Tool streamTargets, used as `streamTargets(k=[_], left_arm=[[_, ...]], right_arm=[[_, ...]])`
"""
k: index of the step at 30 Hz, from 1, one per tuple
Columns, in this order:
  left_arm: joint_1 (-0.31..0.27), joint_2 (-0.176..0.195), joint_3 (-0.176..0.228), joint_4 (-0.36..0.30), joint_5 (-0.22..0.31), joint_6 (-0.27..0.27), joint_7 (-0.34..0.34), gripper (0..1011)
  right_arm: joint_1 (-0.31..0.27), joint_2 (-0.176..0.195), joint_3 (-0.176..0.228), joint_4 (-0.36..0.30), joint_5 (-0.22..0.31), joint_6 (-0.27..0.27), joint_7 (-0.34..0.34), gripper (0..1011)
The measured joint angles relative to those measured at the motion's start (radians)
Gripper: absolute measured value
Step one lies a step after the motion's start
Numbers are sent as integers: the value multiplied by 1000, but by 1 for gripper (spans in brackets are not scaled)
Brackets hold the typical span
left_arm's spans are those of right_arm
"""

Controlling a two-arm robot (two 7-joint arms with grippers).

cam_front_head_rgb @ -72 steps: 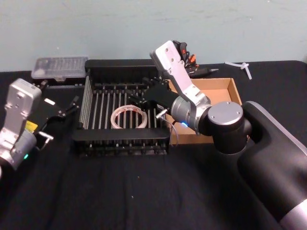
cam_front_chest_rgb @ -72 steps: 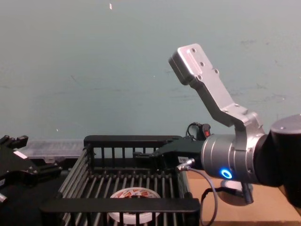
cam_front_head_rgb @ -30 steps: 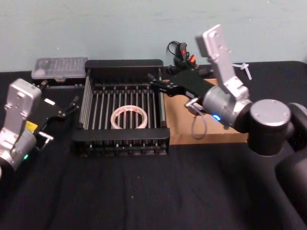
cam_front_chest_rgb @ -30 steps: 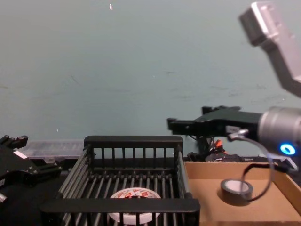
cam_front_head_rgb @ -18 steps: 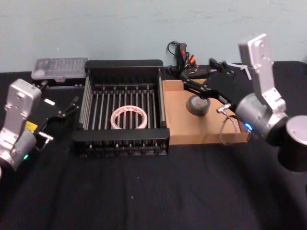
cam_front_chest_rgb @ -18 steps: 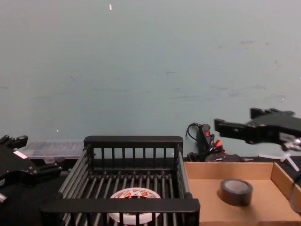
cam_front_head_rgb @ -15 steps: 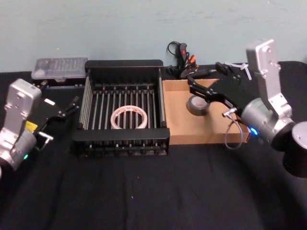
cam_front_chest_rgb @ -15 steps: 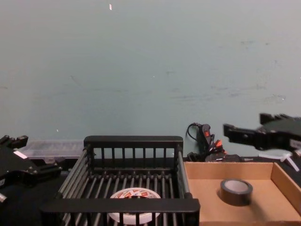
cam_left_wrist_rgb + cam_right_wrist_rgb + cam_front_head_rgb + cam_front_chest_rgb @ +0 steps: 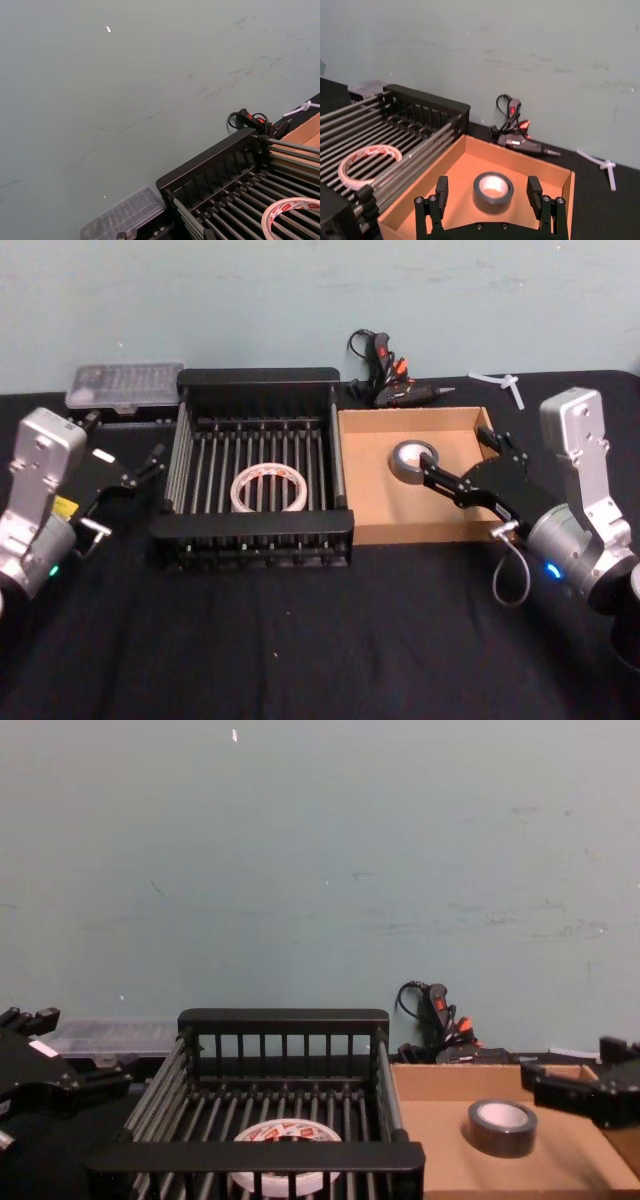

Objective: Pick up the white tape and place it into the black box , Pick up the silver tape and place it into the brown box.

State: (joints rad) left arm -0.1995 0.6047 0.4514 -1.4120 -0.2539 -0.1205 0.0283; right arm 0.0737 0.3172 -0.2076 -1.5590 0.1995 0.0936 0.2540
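Note:
The white tape [image 9: 268, 487] lies flat on the bars inside the black box [image 9: 255, 525], also seen from the chest [image 9: 278, 1132]. To its right, the silver tape [image 9: 410, 458] lies flat in the brown box [image 9: 400, 505]. My right gripper [image 9: 452, 450] hovers open over the near right part of the brown box, a little short of the silver tape [image 9: 493, 190], with nothing between its fingers [image 9: 441, 186]. My left gripper [image 9: 140, 465] is parked open to the left of the black box.
A clear plastic case [image 9: 125, 383] sits behind the black box at the left. A black tool with red parts and a cable [image 9: 385, 365] lies behind the brown box, and a white plastic piece [image 9: 500, 380] lies at the back right. Black cloth covers the table.
My right gripper has swung from over the black box rightward across the brown box and back toward me, uncovering the silver tape lying there. The left arm has not moved.

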Motion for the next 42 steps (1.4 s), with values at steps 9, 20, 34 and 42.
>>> streamTargets(k=[9, 20, 34, 42], left_arm=[[0, 0, 0, 0, 0, 0, 0, 1001], [0, 0, 0, 0, 0, 0, 0, 1001], [0, 0, 0, 0, 0, 0, 0, 1001], [0, 0, 0, 0, 0, 0, 0, 1001]], right_arm=[[-15, -7, 2, 17, -15, 1, -6, 1002], [-16, -8, 3, 18, -16, 2, -7, 1002], [-16, -7, 3, 18, -16, 3, -6, 1002], [-16, -7, 3, 17, -15, 3, -6, 1002]])
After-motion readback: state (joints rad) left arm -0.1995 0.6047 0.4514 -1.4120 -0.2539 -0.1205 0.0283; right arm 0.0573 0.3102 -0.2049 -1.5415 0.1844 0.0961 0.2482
